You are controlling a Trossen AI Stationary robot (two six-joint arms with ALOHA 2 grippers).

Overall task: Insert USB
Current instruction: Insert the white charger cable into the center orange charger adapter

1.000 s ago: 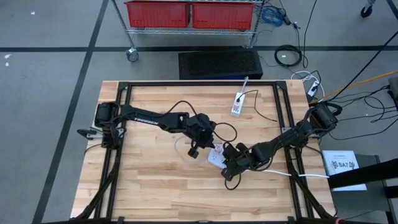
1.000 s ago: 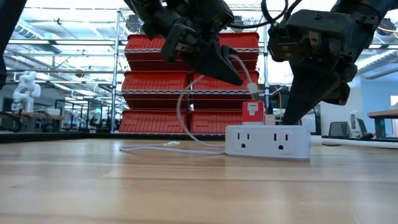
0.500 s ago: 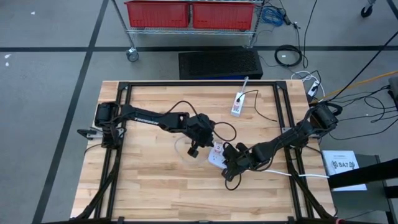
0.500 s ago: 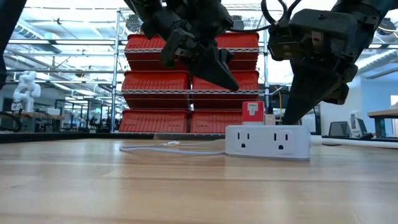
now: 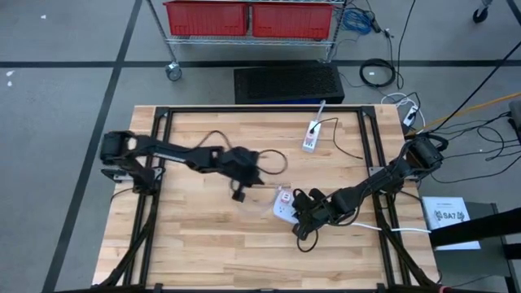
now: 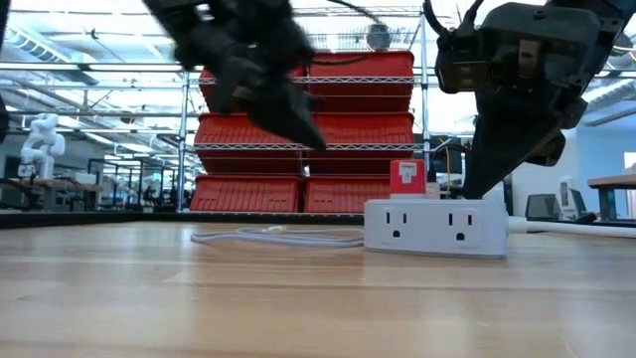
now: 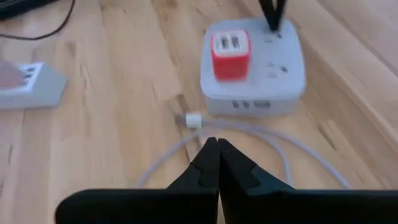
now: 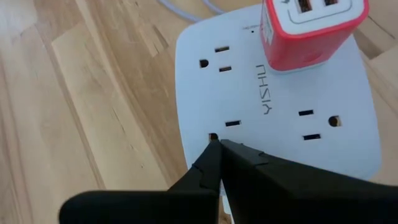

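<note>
A white power strip lies flat on the wooden table with a red USB charger plugged into its top face. A white USB cable lies slack on the table. Its plug rests beside the strip's side and no gripper holds it. My left gripper is shut and hovers above the cable, to the left of the strip. My right gripper is shut, its tips on the strip's top face, apart from the charger. My right gripper touches the power strip's top face with its shut fingertips, beside an outlet's round hole near one long edge. It comes slanting down from above and from the table's right. The strip lies flat on the table.
A second, smaller power strip lies near the table's far edge with its cord. Black cables loop across the table around the left arm. Black frame rails run along the table's sides. Red bins stand on a rack beyond the table.
The cable's plug end, held up beside the red charger a second ago, has fallen out of my left gripper and now lies on the table. My left gripper has since drawn back toward the table's left edge. The right arm has kept still.
</note>
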